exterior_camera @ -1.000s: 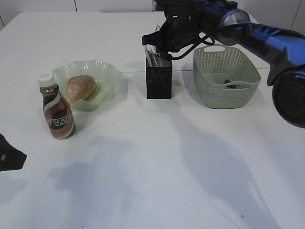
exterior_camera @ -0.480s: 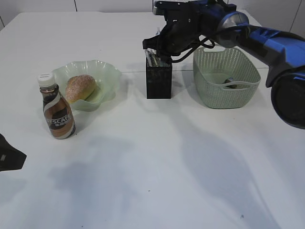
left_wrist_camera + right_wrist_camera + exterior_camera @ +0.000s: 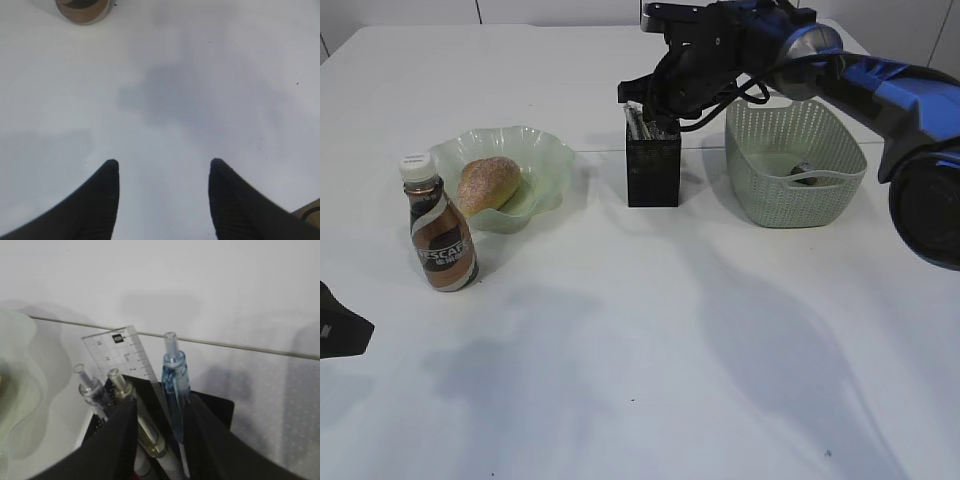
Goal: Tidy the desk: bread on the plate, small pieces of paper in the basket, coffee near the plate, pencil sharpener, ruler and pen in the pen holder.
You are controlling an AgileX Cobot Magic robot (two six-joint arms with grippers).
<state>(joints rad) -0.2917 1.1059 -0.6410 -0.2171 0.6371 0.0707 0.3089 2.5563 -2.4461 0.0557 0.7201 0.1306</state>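
Note:
My right gripper [image 3: 646, 104] hangs right over the black mesh pen holder [image 3: 653, 172]. In the right wrist view my right gripper [image 3: 160, 402] is open. A blue pen [image 3: 175, 375] and the clear ruler [image 3: 122, 352] stand in the pen holder [image 3: 220, 409] between its fingers, apart from the pads, with two more pens beside them. The bread [image 3: 488, 183] lies on the green plate [image 3: 552, 150]. The coffee [image 3: 442, 238] stands upright just in front of the plate. My left gripper [image 3: 162, 167] is open over bare desk [image 3: 200, 75]. The pencil sharpener is out of view.
The sage-green basket [image 3: 790, 205] stands right of the pen holder with a small dark thing [image 3: 803, 173] inside; I cannot tell what it is. The coffee's base [image 3: 82, 6] shows at the top of the left wrist view. A seam [image 3: 250, 346] crosses the desk behind the holder.
My right gripper's jaws have spread apart over the pen holder, and the pen end that stuck up beside it has sunk lower. The left arm has not moved.

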